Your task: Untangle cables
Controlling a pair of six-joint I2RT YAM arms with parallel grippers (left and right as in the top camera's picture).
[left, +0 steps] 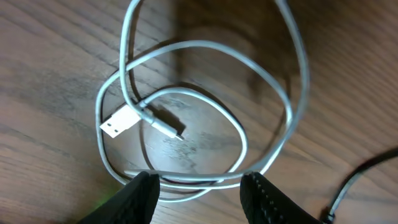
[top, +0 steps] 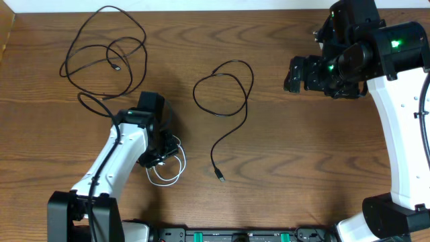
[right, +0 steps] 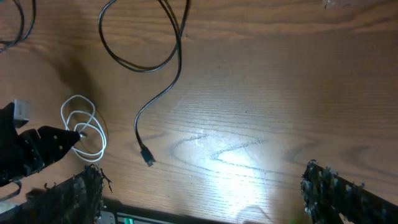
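Thin white coiled cable [left: 121, 121] lies near the wooden table's [top: 282, 168] front edge, left of centre, under the left gripper [left: 199, 183]; its jaws, half spread, hover above the strands. The right gripper [top: 295, 74], wide and empty, stands farther off.

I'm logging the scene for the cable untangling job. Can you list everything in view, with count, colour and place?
outer black cable: one, black, loose loops at the table's far left
middle black cable: one, black, looped mid-table, tail running toward the near edge
white cable: one, white, coiled beneath the left gripper
table: one, brown wood, under everything
left gripper: one, black, open, fingers above the white coil's strands
right gripper: one, black, wide open, empty, above the table's right side
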